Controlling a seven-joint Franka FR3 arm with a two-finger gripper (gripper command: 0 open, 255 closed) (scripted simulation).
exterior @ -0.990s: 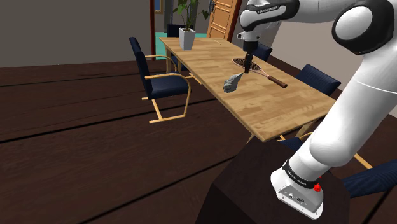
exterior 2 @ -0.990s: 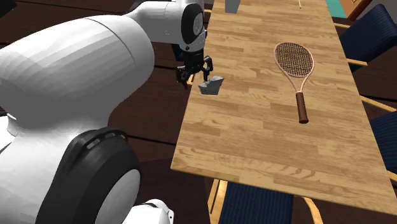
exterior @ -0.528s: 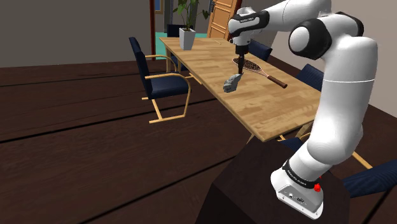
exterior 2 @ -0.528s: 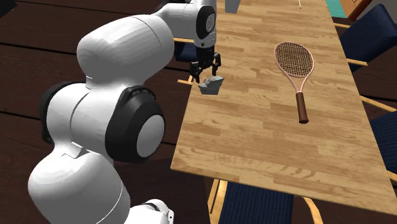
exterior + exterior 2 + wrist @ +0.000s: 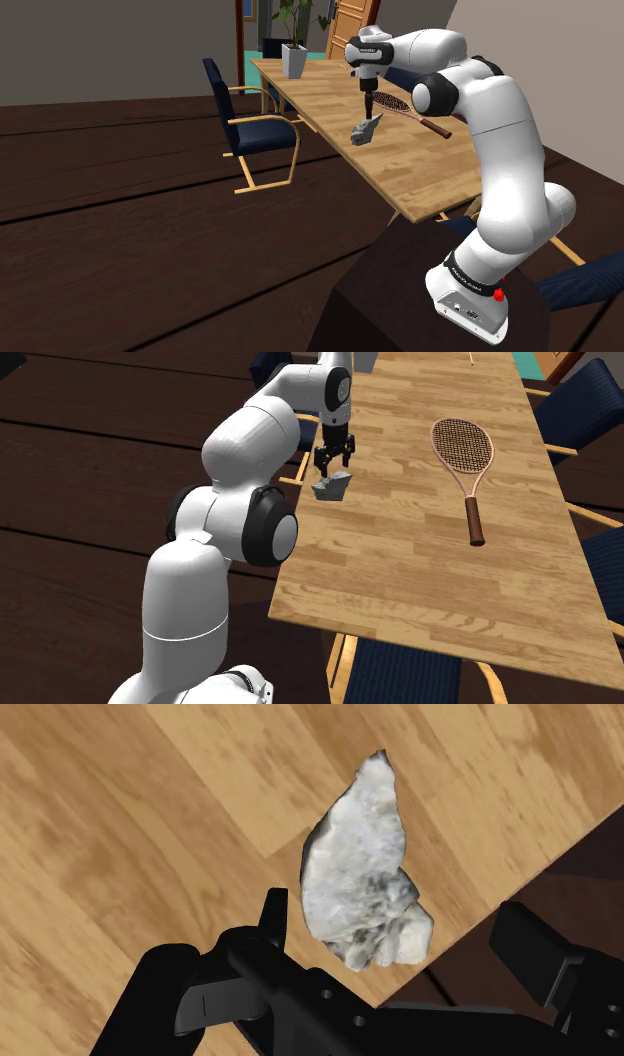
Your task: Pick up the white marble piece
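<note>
- marble piece (image 5: 360,874) lies on the wooden table (image 5: 430,165), close to the long edge on the second exterior view's left and about halfway along it; it has not shifted in the last second.
- the gripper (image 5: 335,462) has changed place: a second ago it hung beyond that edge, beside the piece. now it stands right over the piece, pointing down, and the arm has stretched out from its folded pose.
- its fingers (image 5: 535,949) stand apart, with the piece's blunter end in the gap between them; neither presses on it, so nothing is held.
- my reading: the approach is nearly done, and what remains is a short descent, a closing and a lift.
- the wrist view gives what the others cannot: the width of the gap against the piece, its white, grey-veined surface, and the table edge running just beside it with dark floor beyond.
- the second exterior view gives height instead: the fingertips sit about level with the piece's top, though i cannot tell whether they touch it.
- the shoulder view shows the gripper (image 5: 368,100) above the piece (image 5: 364,131), which looks plain grey there. it also shows the racket (image 5: 405,108) lying apart, toward the table's other long edge and out of the way.
</note>
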